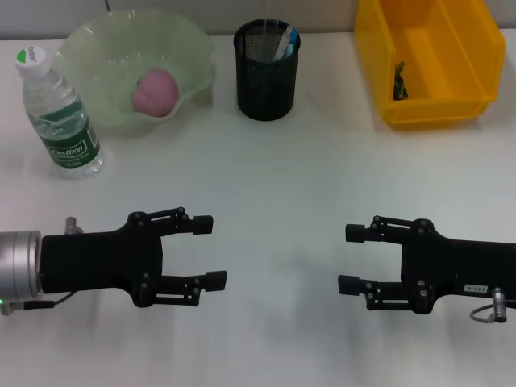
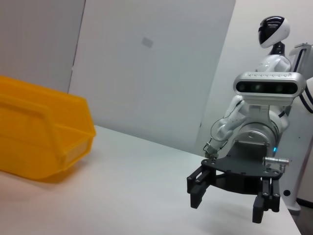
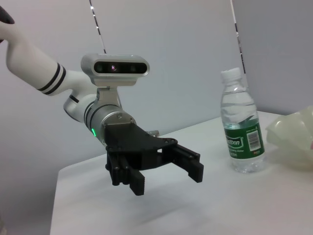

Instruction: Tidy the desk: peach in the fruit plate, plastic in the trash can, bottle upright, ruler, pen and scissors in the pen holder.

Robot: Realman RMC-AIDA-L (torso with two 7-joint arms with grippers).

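Bottle: a clear water bottle (image 1: 58,113) with a green label stands upright at the far left of the white counter (image 1: 266,169), at about 10 o'clock in the head view, just beside the fruit plate.

Fruit plate: a pale green, wavy-edged fruit plate (image 1: 97,48) sits at about 11 o'clock, with the pink peach (image 1: 155,90) resting inside it.

Left tool: the left tool (image 1: 211,251) hovers low over the near counter at about 8 o'clock, its fingers spread apart and holding nothing, pointing toward the centre. The bottle and plate lie at 11 o'clock from it, well away.

Pen holder: a black mesh pen holder (image 1: 267,76) stands upright at 12 o'clock. Something blue and white pokes out of its top; I cannot tell whether it is the ruler, the pen or the scissors.

Right tool: the right tool (image 1: 351,258) hovers at about 4 o'clock, fingers likewise spread and empty, pointing back at the left tool across a bare stretch of counter.

Trash can: a yellow bin (image 1: 427,60) serving as the trash can sits at 1 o'clock, with a small dark crumpled scrap (image 1: 399,81) inside, probably the plastic.

Key relation: no loose item lies on the counter between the tools. Each task item appears to be in place already, so neither arm has a nearer target; the tidy-up looks finished or very close to it.
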